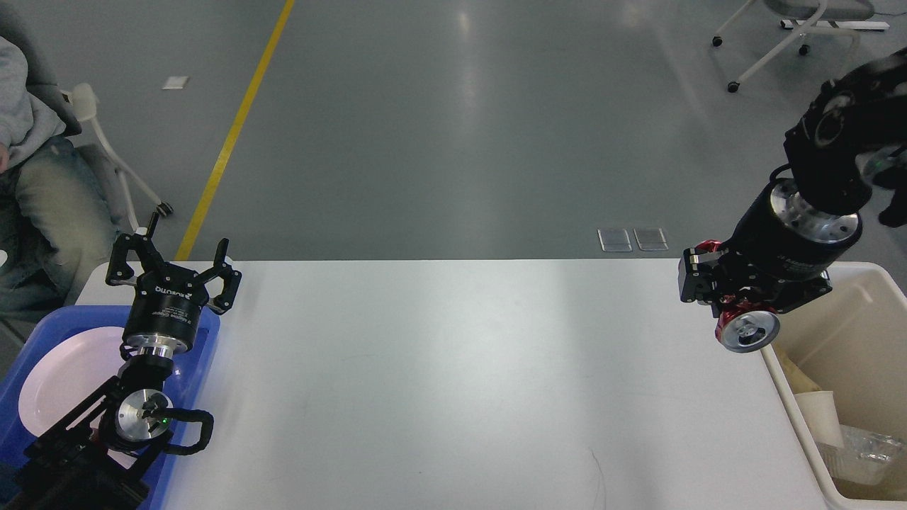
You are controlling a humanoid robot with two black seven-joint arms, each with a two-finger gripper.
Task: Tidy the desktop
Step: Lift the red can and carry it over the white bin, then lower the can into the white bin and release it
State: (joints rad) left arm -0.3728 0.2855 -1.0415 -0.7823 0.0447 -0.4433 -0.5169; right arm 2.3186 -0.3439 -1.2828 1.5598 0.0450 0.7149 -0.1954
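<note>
The white desktop (453,382) fills the middle of the head view. My left gripper (186,244) is open and empty, held above the table's far left corner, over the blue tray (205,340). My right gripper (716,297) is shut on a red can (745,327), which is tilted with its silver end toward me, high above the desktop's right edge next to the cream bin (861,280).
A white plate (67,379) lies in the blue tray at the left. The cream bin at the right holds a paper cup (818,418) and clear plastic waste (861,453). A seated person (32,170) is at the far left.
</note>
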